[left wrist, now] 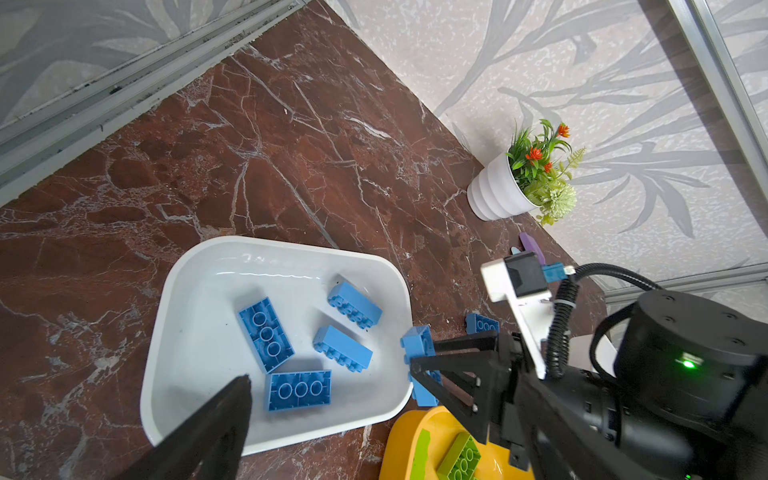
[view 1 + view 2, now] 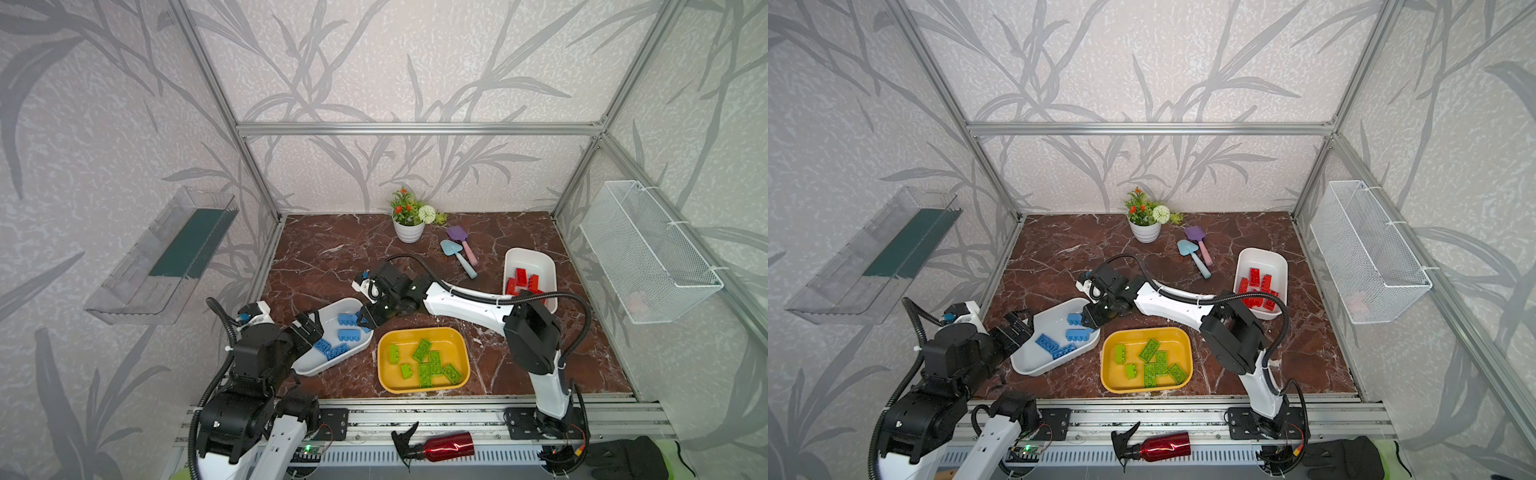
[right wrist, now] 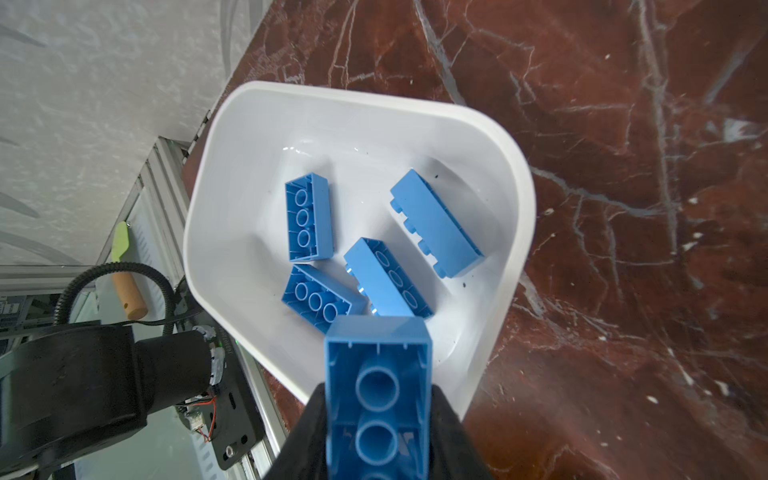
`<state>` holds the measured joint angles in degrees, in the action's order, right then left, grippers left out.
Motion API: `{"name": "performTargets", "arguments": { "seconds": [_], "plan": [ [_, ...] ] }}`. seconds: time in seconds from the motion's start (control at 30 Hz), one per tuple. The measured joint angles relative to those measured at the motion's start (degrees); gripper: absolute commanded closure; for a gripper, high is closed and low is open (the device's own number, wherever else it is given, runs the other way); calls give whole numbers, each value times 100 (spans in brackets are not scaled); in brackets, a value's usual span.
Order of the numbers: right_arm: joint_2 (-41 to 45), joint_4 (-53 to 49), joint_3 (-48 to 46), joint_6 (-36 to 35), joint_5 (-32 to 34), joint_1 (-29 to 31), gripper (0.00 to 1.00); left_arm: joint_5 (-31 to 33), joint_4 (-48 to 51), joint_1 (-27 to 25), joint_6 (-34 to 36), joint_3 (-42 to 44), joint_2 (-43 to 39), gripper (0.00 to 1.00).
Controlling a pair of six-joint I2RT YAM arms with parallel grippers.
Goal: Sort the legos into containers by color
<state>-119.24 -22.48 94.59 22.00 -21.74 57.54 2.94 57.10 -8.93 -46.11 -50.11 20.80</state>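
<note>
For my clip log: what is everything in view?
left tub: one, white, front left
blue legos: four, blue, inside it
held lego: one, blue, over that tub's edge
stray lego: one, blue, seemingly on table
middle tub: one, yellow, front centre
green legos: six, lime, inside it
right tub: one, white, right side
red legos: several, red, inside it
flower pot: one, white, back
toy shovels: two, purple and blue, beside pot
wire basket: one, white, right wall
shelf: one, clear, left wall
spray bottle: one, red, front rail
left gripper: open, at left tub
right gripper: shut on held lego

Marble table (image 2: 324,266) w/ tubs (image 2: 419,330), pot (image 2: 409,232), shovels (image 2: 449,248)
</note>
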Motion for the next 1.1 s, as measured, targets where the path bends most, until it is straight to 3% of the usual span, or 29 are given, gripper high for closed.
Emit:
{"name": "performTargets", "arguments": {
  "seconds": [0.1, 0.2, 0.3, 0.47, 0.63, 0.87, 1.1],
  "plan": [
    [-334, 15, 343, 33, -17, 122, 66, 2, 17, 2, -4, 0, -4, 2],
    [-514, 11, 568, 46, -79, 223, 35, 4, 70, 2, -20, 0, -22, 2],
    [-538, -20, 678, -22, -131, 284, 22, 33, 164, 2, -42, -2, -55, 1],
    [-378, -26, 675, -83, -129, -4, 20, 74, 203, 2, -98, -2, -79, 1],
    [417, -46, 116, -94, -28, -997, 20, 4, -63, 2, -109, 74, 111, 1],
    [1322, -511, -393, -350, 935, -2302, 10, -356, -940, 0, -44, 109, 1482, 1],
    [977, -1038, -741, -369, 1375, -2557, 10, -739, -1860, -186, 22, 98, 2651, 1]
  ]
}}
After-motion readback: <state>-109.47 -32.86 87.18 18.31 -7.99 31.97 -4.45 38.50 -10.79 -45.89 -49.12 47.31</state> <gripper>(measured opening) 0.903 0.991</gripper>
